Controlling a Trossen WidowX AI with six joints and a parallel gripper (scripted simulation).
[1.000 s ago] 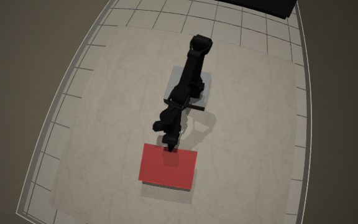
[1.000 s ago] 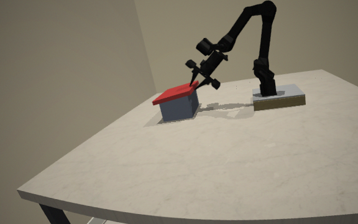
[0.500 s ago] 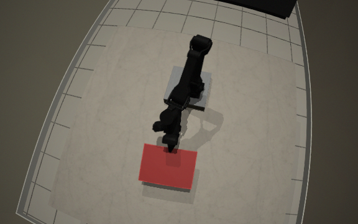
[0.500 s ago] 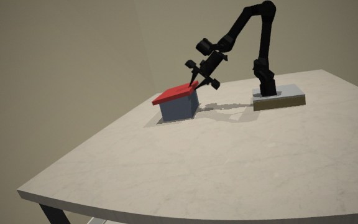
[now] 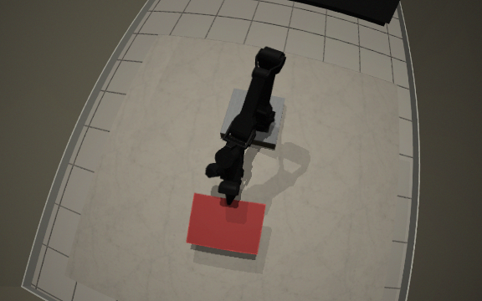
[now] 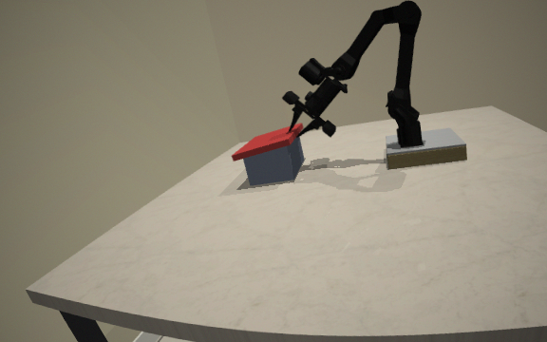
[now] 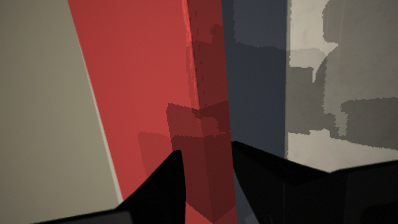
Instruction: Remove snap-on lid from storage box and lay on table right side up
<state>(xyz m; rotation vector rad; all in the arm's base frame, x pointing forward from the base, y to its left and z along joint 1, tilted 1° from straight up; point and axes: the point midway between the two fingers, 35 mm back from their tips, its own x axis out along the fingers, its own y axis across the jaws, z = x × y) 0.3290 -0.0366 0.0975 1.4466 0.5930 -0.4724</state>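
Observation:
The red lid (image 5: pixel 213 227) (image 6: pixel 261 142) (image 7: pixel 145 65) lies over the top of the blue-grey storage box (image 6: pixel 271 166) (image 7: pixel 260 95). In the exterior view the lid slopes, with its edge toward the arm higher than its far edge. The box stands on the table under it. My gripper (image 5: pixel 229 203) (image 6: pixel 293 133) (image 7: pixel 205 153) is shut on the lid's edge on the arm's side, one finger over the top face and the other below by the box wall. The contact between the far edge and the box is hidden.
The arm's base plate (image 5: pixel 230 104) (image 6: pixel 449 138) stands behind the gripper, on the table (image 5: pixel 141 167) (image 6: pixel 254 256). In the top view a dark object (image 5: pixel 350 8) shows beyond the table at the top right.

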